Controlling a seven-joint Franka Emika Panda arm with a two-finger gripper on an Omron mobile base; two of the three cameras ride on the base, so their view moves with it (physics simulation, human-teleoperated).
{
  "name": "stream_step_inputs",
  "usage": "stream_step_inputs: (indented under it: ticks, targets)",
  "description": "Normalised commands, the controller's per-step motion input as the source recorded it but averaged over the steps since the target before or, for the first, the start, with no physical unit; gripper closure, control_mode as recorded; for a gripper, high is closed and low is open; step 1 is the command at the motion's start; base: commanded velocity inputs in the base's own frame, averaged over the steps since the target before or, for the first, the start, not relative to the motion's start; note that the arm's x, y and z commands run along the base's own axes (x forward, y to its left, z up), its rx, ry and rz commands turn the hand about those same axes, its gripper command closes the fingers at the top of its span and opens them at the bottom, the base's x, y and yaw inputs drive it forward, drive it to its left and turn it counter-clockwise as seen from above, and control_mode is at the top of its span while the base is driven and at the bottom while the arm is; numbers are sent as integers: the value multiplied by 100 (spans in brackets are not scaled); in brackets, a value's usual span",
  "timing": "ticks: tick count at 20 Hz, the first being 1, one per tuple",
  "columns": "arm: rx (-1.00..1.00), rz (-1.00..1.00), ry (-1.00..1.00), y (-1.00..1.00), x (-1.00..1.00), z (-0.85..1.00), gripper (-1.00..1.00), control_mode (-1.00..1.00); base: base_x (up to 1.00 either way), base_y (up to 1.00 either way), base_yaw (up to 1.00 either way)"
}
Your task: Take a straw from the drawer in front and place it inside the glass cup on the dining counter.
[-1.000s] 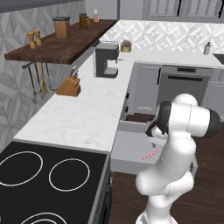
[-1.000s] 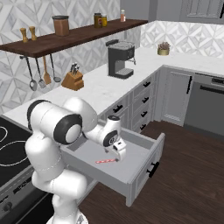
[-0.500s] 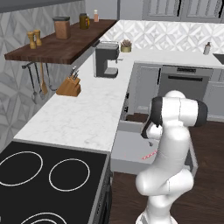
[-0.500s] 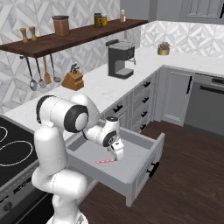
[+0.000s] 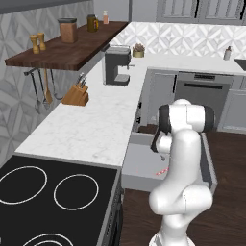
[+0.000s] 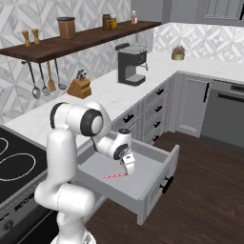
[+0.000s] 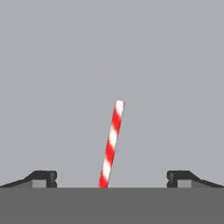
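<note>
The straw is a thin straight stick banded in bright red and white, the stripes running slantwise around it like a candy cane; its far end is cut square and shows white. In the hand view it lies flat on the plain light grey floor of the drawer, leaning slightly to the right as it runs away from the camera, its near end cut off at the bottom of the view. The tool stands open, one dark fingertip well to the left of the straw and the other well to the right, neither touching it, the straw lying roughly midway between them.

From the right base view the straw looks pink-red and very slim, resting on the bottom of the pulled-out drawer just left of the tool, which points down into it. In the left base view a short piece of straw shows on the drawer floor beside the white arm, below the marble tabletop that carries a coffee machine and a knife block
</note>
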Motion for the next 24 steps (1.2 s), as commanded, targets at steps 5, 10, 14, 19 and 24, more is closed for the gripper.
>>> stream_step_inputs:
  ticks: [5, 10, 14, 19, 24]
  targets:
    - [0, -11, 0, -21, 0, -35, -100, -100, 0, 0, 0]
    - [0, -7, 0, -11, 6, -24, -100, -100, 0, 0, 0]
    - [0, -3, 0, -4, 27, -9, -100, -100, 0, 0, 0]
    - [0, -2, 0, -4, 25, -20, -100, -100, 0, 0, 0]
    - [0, -1, 0, -1, 1, -39, 100, -100, 0, 0, 0]
